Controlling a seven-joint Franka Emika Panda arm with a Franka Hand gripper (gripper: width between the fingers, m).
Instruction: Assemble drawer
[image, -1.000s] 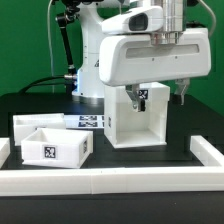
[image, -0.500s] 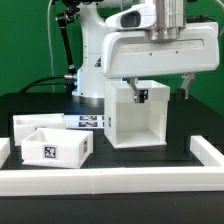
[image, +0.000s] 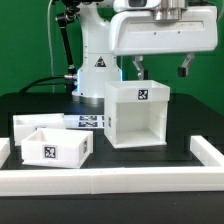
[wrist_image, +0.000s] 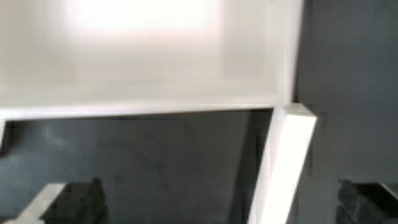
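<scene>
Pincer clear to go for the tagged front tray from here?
Probably yes. The pincer hangs open and empty above the housing, not touching it. The tray sits apart on the exterior view's left, its open top uncovered, with nothing standing in the path between them.

We locate the gripper (image: 160, 68) in the upper right of the frame. Its two dark fingers (image: 137, 68) are spread wide with nothing between them, and they hang clear above the housing (image: 125, 125). The housing stands upright at centre frame on the black table (image: 190, 128), open face toward the camera, with a square tag (image: 143, 95) near its upper front edge. At lower left we find an open-top tray (image: 72, 152) with a front tag (image: 48, 153). The marker board (image: 88, 121) lies flat behind the tray, just left of the housing. A white rail (image: 120, 183) runs along the bottom of the frame.
</scene>
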